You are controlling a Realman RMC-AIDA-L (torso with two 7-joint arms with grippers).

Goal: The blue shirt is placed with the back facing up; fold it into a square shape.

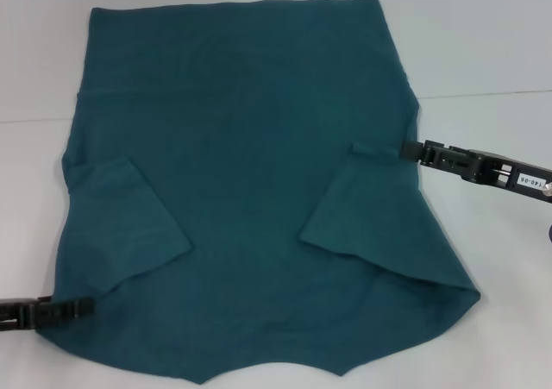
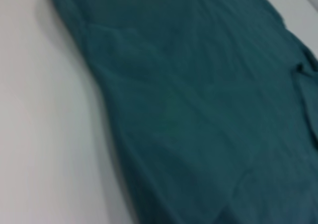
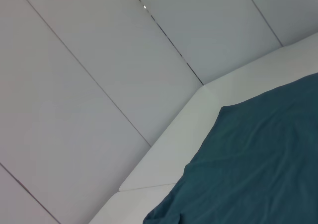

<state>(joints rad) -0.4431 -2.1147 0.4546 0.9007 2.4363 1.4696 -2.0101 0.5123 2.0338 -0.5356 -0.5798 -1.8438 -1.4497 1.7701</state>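
Observation:
The blue shirt (image 1: 250, 173) lies spread flat on the white table, plain side up, with no lettering showing. Both short sleeves are folded inward onto the body, the left sleeve (image 1: 129, 221) and the right sleeve (image 1: 362, 208). My left gripper (image 1: 90, 305) is low at the shirt's left edge, near the front corner. My right gripper (image 1: 404, 150) is at the shirt's right edge, raised above the top of the folded right sleeve. The shirt also fills the left wrist view (image 2: 198, 110) and shows in the right wrist view (image 3: 258, 169).
The white table (image 1: 483, 44) extends around the shirt on the left, right and far sides. A seam line crosses the table behind the right arm. Pale wall panels (image 3: 99, 60) rise beyond the table's far edge.

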